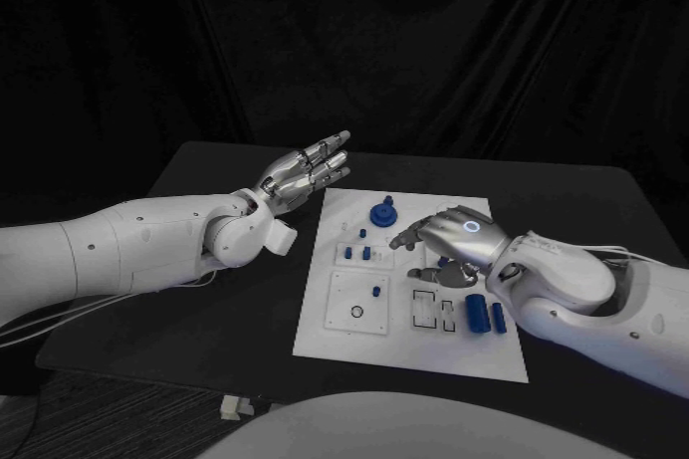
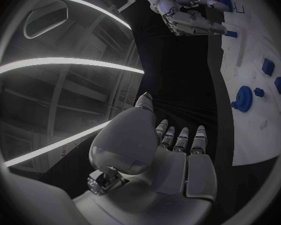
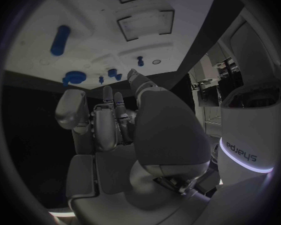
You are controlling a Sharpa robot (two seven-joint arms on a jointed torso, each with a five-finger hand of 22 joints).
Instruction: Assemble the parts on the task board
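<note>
The white task board (image 1: 409,344) lies mid-table. A blue gear-like part (image 1: 382,213) stands near its far edge, small blue parts (image 1: 359,250) sit just in front of it, and two blue cylinders (image 1: 484,315) lie at its near right. My right hand (image 1: 448,240) hovers over the board's middle, fingers arched down towards the small parts, nothing between them. My left hand (image 1: 306,170) is raised off the board's far left corner, fingers straight and spread, holding nothing. The left wrist view shows the gear (image 2: 243,97) and my right hand (image 2: 187,17); the right wrist view shows a cylinder (image 3: 60,40).
Black table (image 1: 215,310) surrounds the board, with a black curtain behind. A square plate is in the board's near left part, and slots (image 1: 428,310) are beside the cylinders. My right forearm (image 1: 603,310) crosses the board's right edge.
</note>
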